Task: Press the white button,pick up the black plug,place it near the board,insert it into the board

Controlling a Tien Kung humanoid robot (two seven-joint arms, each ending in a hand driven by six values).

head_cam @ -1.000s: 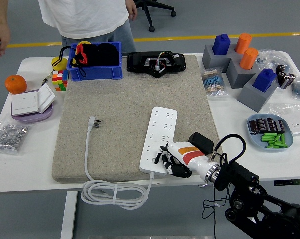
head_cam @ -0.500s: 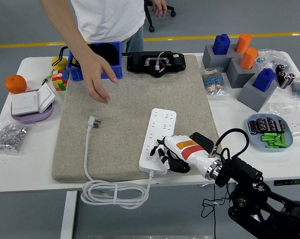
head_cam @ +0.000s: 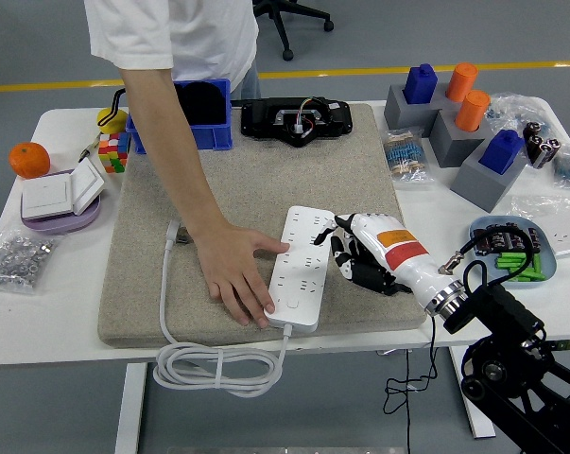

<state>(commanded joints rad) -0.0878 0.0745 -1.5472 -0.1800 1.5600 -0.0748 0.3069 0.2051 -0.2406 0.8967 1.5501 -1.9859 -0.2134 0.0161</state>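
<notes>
A white power strip (head_cam: 303,260) lies on the beige mat (head_cam: 256,189), near its front. My right hand (head_cam: 355,253), white with an orange and red stripe, is at the strip's right edge, fingers curled and raised above the strip and mat. A black shape under my palm (head_cam: 368,277) may be the black plug; I cannot tell it from my dark fingers. A person's hand (head_cam: 235,270) lies flat on the mat with fingers on the strip's left edge. The strip's white cord plug (head_cam: 174,233) lies left of it. My left arm is out of view.
The white cable coils (head_cam: 218,364) hang past the table's front edge. A blue bin (head_cam: 204,118) and a black device (head_cam: 297,118) are at the back. Grey blocks with coloured cylinders (head_cam: 455,123) and a battery plate (head_cam: 511,251) stand right. An orange (head_cam: 29,159) and a switch (head_cam: 62,192) lie left.
My right hand moved from the strip's near end up and right to its right edge. The person's arm reached in and laid a hand on the strip's left side.
</notes>
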